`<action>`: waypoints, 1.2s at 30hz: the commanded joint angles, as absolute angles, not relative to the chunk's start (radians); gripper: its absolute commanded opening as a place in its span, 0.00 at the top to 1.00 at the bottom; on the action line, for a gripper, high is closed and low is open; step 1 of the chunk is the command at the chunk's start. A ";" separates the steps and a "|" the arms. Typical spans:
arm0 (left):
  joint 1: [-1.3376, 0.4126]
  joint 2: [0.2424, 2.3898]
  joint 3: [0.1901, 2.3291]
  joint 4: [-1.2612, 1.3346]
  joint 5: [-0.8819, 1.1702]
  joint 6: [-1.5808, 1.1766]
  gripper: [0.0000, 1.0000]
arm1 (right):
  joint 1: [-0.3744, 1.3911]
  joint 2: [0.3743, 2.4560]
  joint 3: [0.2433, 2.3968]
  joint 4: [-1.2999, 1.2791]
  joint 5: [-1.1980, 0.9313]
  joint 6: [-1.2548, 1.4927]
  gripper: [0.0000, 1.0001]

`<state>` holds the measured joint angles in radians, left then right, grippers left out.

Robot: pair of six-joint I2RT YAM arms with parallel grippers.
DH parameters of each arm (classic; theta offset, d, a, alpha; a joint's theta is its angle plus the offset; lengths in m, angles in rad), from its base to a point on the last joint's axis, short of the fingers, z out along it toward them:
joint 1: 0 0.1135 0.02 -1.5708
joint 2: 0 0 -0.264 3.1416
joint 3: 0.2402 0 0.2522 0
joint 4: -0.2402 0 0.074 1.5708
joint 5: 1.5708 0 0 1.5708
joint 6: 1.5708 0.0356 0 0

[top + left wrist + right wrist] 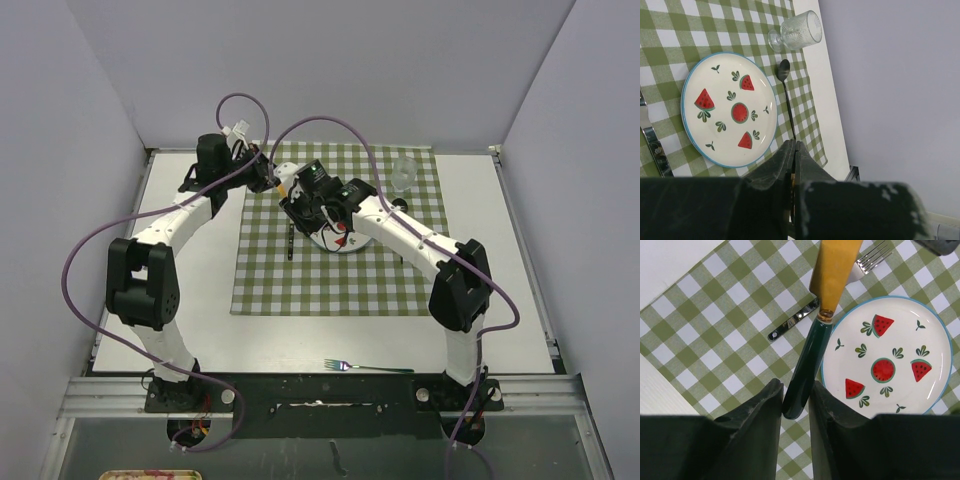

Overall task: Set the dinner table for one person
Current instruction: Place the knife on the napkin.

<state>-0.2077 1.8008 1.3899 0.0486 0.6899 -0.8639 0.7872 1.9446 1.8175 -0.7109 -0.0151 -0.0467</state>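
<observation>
On the white dinner table point(330, 340) lies a green-and-white checked cloth point(300, 290) with a watermelon-patterned plate point(935, 395) point(719, 109) point(345, 245) on it. A utensil with a dark green handle point(812, 355) and a yellow blade point(285, 182) hangs above the cloth, left of the plate. My right gripper point(796, 390) point(297, 202) has a finger against each side of the handle's end. My left gripper point(794, 143) point(268, 178) is shut at the blade end, and a yellow sliver shows between its fingers.
A metal fork point(792, 324) point(290, 240) lies on the cloth left of the plate. To the plate's right is a dark spoon point(786, 95), and a clear glass point(800, 32) point(403, 172) stands at the far right. A second fork point(365, 368) lies near the table's front edge.
</observation>
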 commanded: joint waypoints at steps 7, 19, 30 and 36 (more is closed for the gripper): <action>-0.222 1.767 1.391 0.106 0.735 -0.861 1.00 | 0.787 1.939 1.881 -0.665 -0.045 -0.061 0.85; -0.227 1.824 1.399 0.159 0.787 -0.888 0.96 | 0.786 1.930 1.896 -0.684 -0.052 -0.065 0.94; -0.234 1.843 1.422 0.173 0.796 -0.881 0.65 | 0.781 1.932 1.894 -0.689 -0.070 -0.072 0.99; -0.221 1.851 1.443 0.165 0.785 -0.874 0.48 | 0.782 1.927 1.892 -0.699 -0.077 -0.069 1.00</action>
<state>-0.2173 1.8454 1.3811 0.1093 0.7727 -0.8860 0.7727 1.9446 1.8450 -0.7368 -0.0326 -0.0479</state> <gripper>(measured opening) 0.489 0.227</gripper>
